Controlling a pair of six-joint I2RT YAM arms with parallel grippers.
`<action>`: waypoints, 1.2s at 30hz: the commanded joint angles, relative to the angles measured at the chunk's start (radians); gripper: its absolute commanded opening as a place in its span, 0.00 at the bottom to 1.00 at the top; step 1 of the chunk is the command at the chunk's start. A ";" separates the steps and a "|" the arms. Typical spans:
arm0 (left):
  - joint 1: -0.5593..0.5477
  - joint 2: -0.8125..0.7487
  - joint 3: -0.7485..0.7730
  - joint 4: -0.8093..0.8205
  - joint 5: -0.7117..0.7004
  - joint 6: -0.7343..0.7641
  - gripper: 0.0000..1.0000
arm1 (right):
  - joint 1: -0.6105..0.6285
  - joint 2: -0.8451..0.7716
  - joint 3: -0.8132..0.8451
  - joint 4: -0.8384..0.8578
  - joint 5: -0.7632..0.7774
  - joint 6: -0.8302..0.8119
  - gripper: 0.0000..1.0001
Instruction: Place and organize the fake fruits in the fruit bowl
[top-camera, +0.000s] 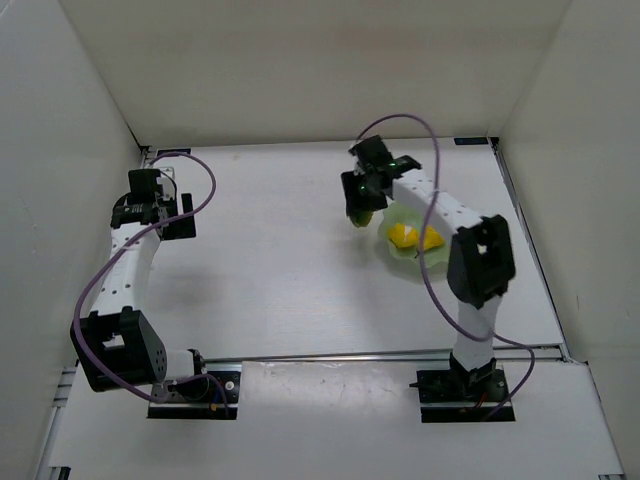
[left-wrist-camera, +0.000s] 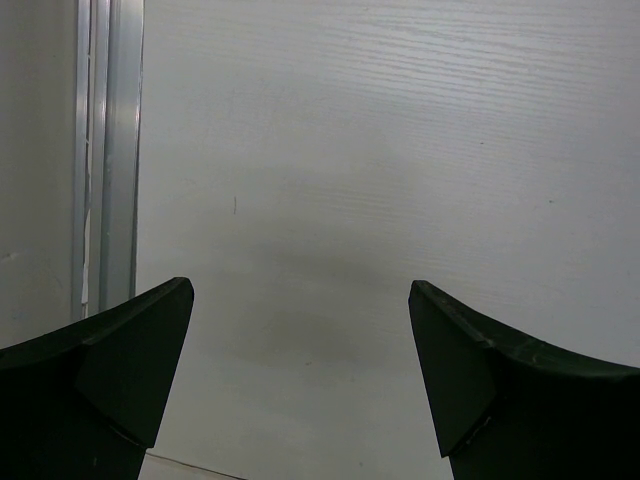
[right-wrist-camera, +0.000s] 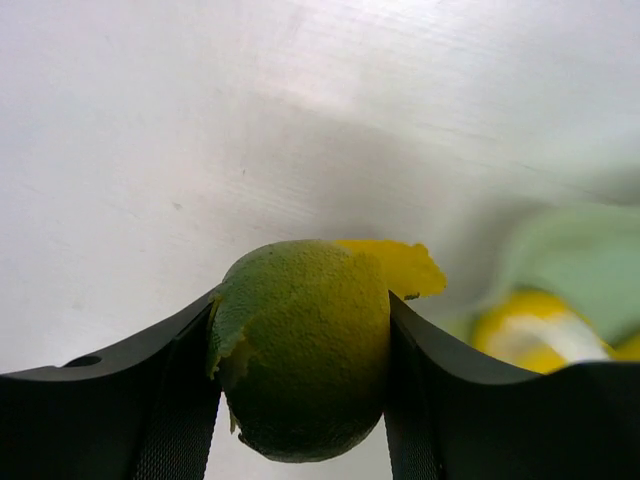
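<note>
My right gripper (top-camera: 362, 208) is shut on the green fruit (right-wrist-camera: 305, 345), a rough-skinned green one with a torn yellow flap at its top; it hangs above the table just left of the fruit bowl (top-camera: 408, 262). The bowl is pale green and holds two yellow fruits (top-camera: 402, 236) (top-camera: 433, 239). In the right wrist view the bowl rim (right-wrist-camera: 575, 260) and a yellow fruit (right-wrist-camera: 530, 325) show blurred at the right. My left gripper (top-camera: 160, 205) is open and empty at the far left, over bare table (left-wrist-camera: 300, 380).
White walls enclose the table on the left, back and right. A metal rail (left-wrist-camera: 105, 150) runs along the left edge near my left gripper. A cable (top-camera: 430, 140) loops above the right arm.
</note>
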 joint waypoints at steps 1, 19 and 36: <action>0.006 -0.048 0.019 -0.005 0.020 -0.008 1.00 | -0.091 -0.226 -0.097 0.104 0.101 0.162 0.15; 0.026 -0.117 -0.013 -0.025 0.036 0.012 1.00 | -0.305 -0.422 -0.269 0.005 0.306 0.262 1.00; 0.046 -0.360 -0.188 -0.034 -0.014 0.019 1.00 | -0.446 -1.183 -0.856 0.019 0.396 0.494 1.00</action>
